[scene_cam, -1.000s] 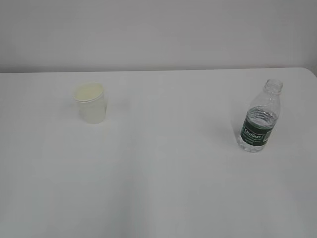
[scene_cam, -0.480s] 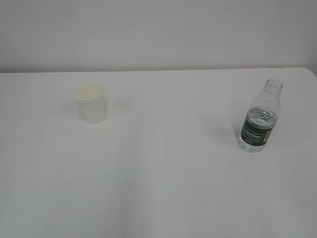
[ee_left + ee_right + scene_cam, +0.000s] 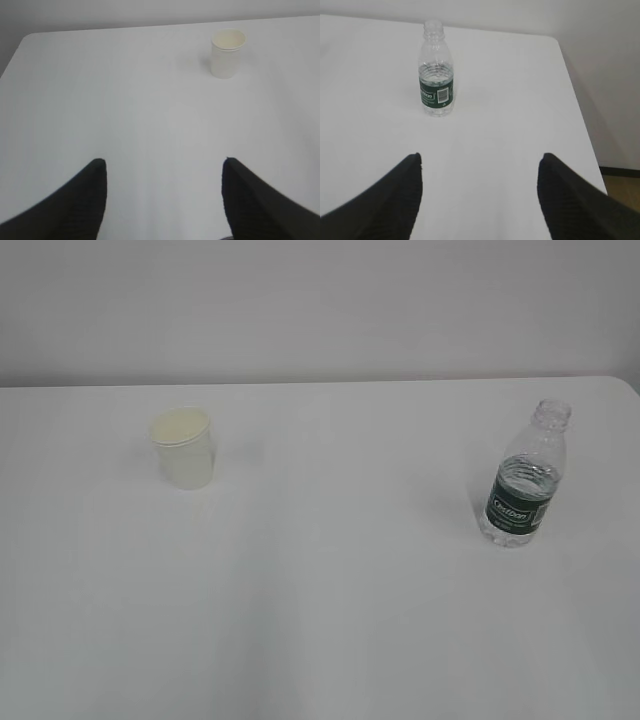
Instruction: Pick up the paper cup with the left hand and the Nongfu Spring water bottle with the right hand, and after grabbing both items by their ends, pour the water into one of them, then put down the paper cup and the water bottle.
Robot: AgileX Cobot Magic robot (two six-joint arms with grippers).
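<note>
Exterior view showed a white table (image 3: pixel 330 620) with the paper cup (image 3: pixel 184 447) standing upright toward the left rear and the Nongfu Spring water bottle (image 3: pixel 524 476) standing upright toward the right, uncapped, with the water (image 3: pixel 520 480) reaching up to about the top of its dark green label. The two stood well apart, with bare tabletop between them and in front of them, and neither arm appeared in that view. The table's far edge met a pale wall (image 3: pixel 320 300), and its right rear corner showed just behind the bottle. From the left wrist view, the left hand (image 3: pixel 162 172) had its two black prongs spread wide, holding nothing, above bare table; the cup (image 3: pixel 227 53) stood ahead and to the right of the gap between them, well apart from both prongs and near the far edge of the table. The table's rounded corner showed at the upper left of that view. From the right wrist view, the right hand (image 3: pixel 480 167) also had its jaws spread wide and empty; the bottle (image 3: pixel 436 70) stood ahead, slightly to the left of the gap, clear of the jaws. The table's side edge ran down the right of that view, with a strip of floor (image 3: pixel 622 182) visible beyond it, and open tabletop lay between bottle and edge.
</note>
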